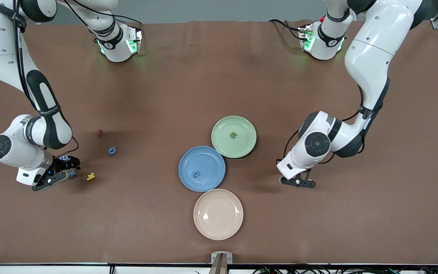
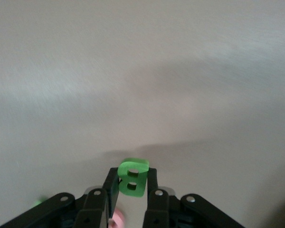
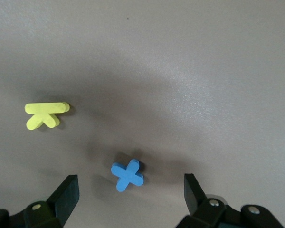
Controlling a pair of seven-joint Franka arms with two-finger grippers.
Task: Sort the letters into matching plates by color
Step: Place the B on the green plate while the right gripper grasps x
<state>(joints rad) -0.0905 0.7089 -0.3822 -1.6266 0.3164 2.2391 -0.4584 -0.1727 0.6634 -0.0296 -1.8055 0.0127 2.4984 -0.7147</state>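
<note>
so the right gripper [image 3: 130, 202] is down low at the right arm's end of the surface [image 1: 158, 95], arm folded at the elbow, jaws spread wide either side of a blue X piece [image 3: 127, 175] lying flat, not touching it. yellow piece [image 3: 45, 114] sits nearby. left gripper [image 2: 132, 199] is low just beside the green plate [image 1: 249, 127], wrist bent down, jaws clamped on a green 8 [image 2: 132, 178]. blue plate [image 1: 188, 173] has one blue letter [image 1: 195, 174], green plate one green letter [image 1: 233, 134]

Even overhead light, soft shadows
</note>
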